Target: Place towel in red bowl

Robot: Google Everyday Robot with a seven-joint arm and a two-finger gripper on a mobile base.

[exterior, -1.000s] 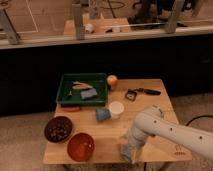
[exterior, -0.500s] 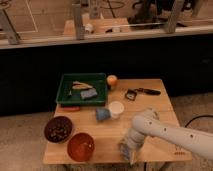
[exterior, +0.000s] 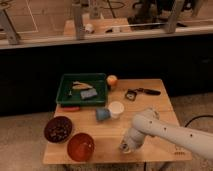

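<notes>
The red bowl (exterior: 81, 146) stands empty at the table's front left. A pale crumpled cloth (exterior: 80, 85), possibly the towel, lies in the green tray (exterior: 64, 95) at the back left, next to a blue-grey pad (exterior: 88, 93). My gripper (exterior: 125, 146) is low over the table's front edge, to the right of the red bowl and well apart from the tray. My white arm (exterior: 165, 131) reaches in from the right. I cannot tell whether the gripper holds anything.
A dark bowl (exterior: 58, 129) with contents sits left of the red bowl. A white cup (exterior: 116, 109) and a blue cup (exterior: 102, 114) stand mid-table. An orange fruit (exterior: 112, 80) and a black tool (exterior: 137, 92) lie at the back.
My gripper has come down slightly over the front edge, to the right of the red bowl. Nothing else has moved.
</notes>
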